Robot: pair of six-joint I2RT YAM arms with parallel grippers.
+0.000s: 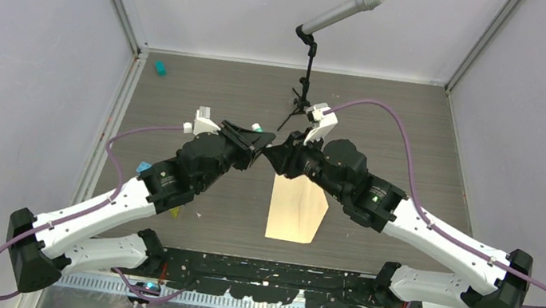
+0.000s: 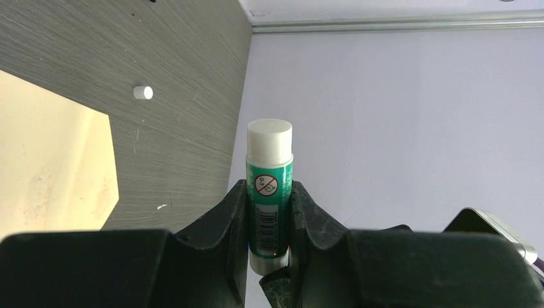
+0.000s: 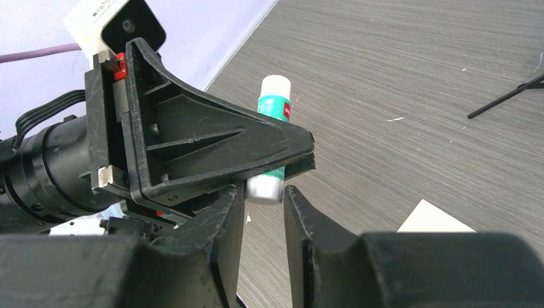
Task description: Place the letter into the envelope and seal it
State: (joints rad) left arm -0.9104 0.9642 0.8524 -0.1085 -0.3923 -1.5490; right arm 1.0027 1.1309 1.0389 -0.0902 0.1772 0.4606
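The glue stick (image 2: 269, 192) carries a green label bearing a red-ringed prohibition sign and a barcode; no wording is legible.

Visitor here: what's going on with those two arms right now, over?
Left jaws shut on glue stick. Right jaws open around its bottom end. Envelope lies flat beneath; letter not separately visible. Mic stand close behind.
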